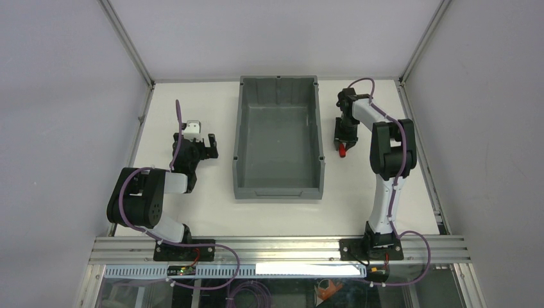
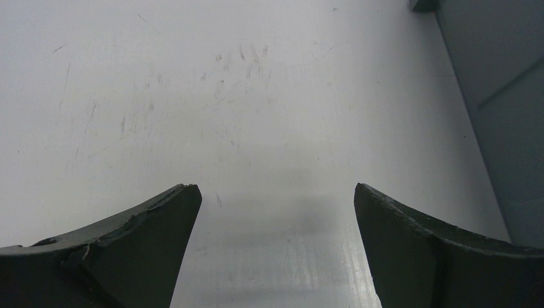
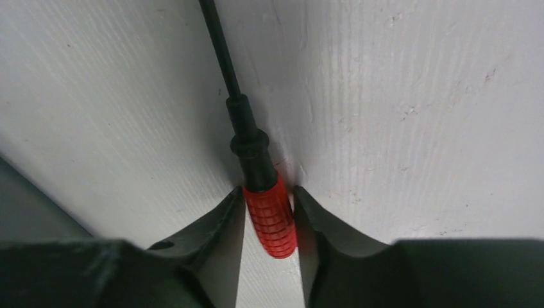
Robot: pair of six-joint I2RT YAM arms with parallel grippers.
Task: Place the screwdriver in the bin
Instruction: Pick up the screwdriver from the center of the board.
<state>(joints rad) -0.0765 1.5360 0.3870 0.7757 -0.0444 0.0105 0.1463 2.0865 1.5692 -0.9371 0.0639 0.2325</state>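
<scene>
The screwdriver (image 3: 272, 218) has a short red handle and a thin black shaft (image 3: 218, 45), and it lies on the white table just right of the bin. My right gripper (image 3: 268, 192) is shut on the red handle, with both fingertips touching it. In the top view the red handle (image 1: 342, 152) pokes out below the right gripper (image 1: 344, 138). The dark grey bin (image 1: 238, 128) stands at the table's middle and holds nothing. My left gripper (image 1: 204, 144) is open and empty over bare table left of the bin, and it also shows in the left wrist view (image 2: 276, 192).
The bin's outer wall (image 2: 513, 128) runs along the right edge of the left wrist view. A corner of it (image 3: 25, 205) shows at the lower left of the right wrist view. Grey enclosure walls and metal frame posts (image 1: 128, 45) border the table.
</scene>
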